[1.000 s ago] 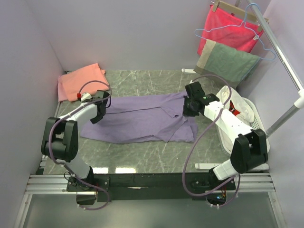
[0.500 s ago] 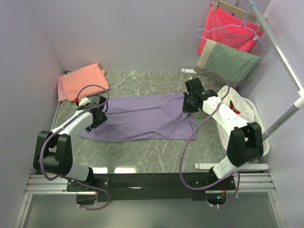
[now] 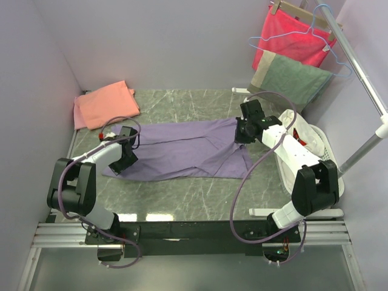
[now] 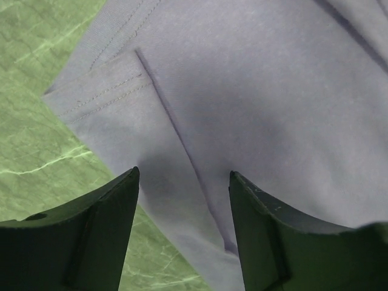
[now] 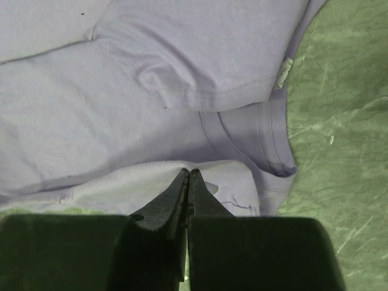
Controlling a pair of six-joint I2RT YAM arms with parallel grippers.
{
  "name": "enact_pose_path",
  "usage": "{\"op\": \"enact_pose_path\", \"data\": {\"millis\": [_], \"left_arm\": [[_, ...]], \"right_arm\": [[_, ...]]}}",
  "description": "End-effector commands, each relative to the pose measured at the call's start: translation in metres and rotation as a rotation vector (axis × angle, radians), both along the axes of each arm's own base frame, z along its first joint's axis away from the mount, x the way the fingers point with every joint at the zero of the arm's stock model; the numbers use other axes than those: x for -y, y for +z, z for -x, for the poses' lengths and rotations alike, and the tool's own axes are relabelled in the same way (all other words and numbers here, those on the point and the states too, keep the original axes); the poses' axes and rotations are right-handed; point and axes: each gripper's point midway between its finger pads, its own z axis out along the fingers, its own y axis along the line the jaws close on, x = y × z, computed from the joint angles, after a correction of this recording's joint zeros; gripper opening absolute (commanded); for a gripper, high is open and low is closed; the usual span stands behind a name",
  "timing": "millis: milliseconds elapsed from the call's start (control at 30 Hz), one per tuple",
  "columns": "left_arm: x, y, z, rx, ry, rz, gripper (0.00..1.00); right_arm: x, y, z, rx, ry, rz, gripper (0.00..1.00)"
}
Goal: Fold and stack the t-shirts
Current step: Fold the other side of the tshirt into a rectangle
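White neck label (image 5: 282, 73) on lavender t-shirt (image 5: 73, 121) is too small to read

Left arm (image 3: 100, 154) and right arm (image 3: 285, 148): white shell links, with bulky black joint housings at elbow and shoulder. A thin grey-purple cable (image 3: 233, 209) runs in slack loops along each arm, from base to wrist. Left gripper (image 4: 183, 176): two matte dark fingers (image 4: 91, 236), broad and wedge-shaped, with shallow moulded ridges. Right gripper (image 5: 187, 176): black fingers (image 5: 163, 206) that taper to thin tips, with squared blocks behind.
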Motion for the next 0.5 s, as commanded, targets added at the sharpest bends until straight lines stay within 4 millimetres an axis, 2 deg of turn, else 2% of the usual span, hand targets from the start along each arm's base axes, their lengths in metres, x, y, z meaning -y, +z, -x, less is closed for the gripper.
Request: {"op": "enact_pose_path", "data": {"millis": [0, 200, 367, 467], "left_arm": [[0.0017, -0.012, 0.0062, -0.027, 0.025, 0.028, 0.63], [0.0008, -0.0214, 0.011, -0.046, 0.035, 0.043, 0.46], [-0.0019, -0.0172, 0.0118, -0.041, 0.042, 0.032, 0.32], [-0.0037, -0.0126, 0.0148, -0.04, 0.047, 0.025, 0.32]], "right_arm": [[0.0036, 0.0148, -0.0036, 0.064, 0.011, -0.014, 0.0], [0.0077, 0.0157, -0.0011, 0.065, 0.004, -0.016, 0.0], [0.0085, 0.0168, -0.0002, 0.064, 0.002, -0.02, 0.0], [0.0078, 0.0175, -0.0003, 0.066, 0.001, -0.022, 0.0]]}}
